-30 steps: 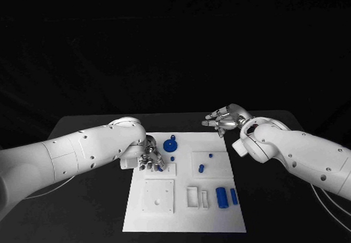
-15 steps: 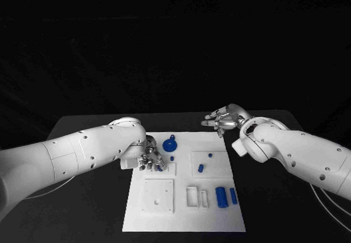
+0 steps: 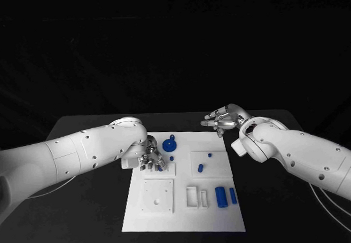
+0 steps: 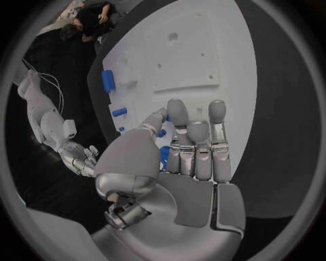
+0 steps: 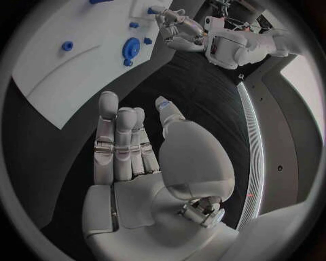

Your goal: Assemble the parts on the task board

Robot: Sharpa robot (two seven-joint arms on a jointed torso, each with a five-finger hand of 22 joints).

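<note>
The white task board (image 3: 187,220) lies mid-table. My left hand (image 3: 150,158) hovers over its far-left part, and a small blue part (image 3: 159,167) shows at its fingertips. In the left wrist view that blue part (image 4: 163,157) sits wedged between the thumb and the nearest finger of my left hand (image 4: 183,163), whose fingers are bent unevenly, with gaps between their tips. My right hand (image 3: 222,120) hangs over the black table past the board's far-right corner, holding nothing, with fingers (image 5: 122,141) extended and the thumb apart. A blue wheel-shaped part (image 3: 170,146) stands near the board's far edge.
A raised square plate with holes (image 3: 159,196) sits at the board's near left. Two blue cylinders (image 3: 221,196) lie at the near right beside white slots (image 3: 193,195). Small blue pegs (image 3: 200,167) stand on the right-hand square plate. Black table surrounds the board.
My left hand has edged very slightly toward the board's far side, with the blue part moving along. My right hand has stayed where it was.
</note>
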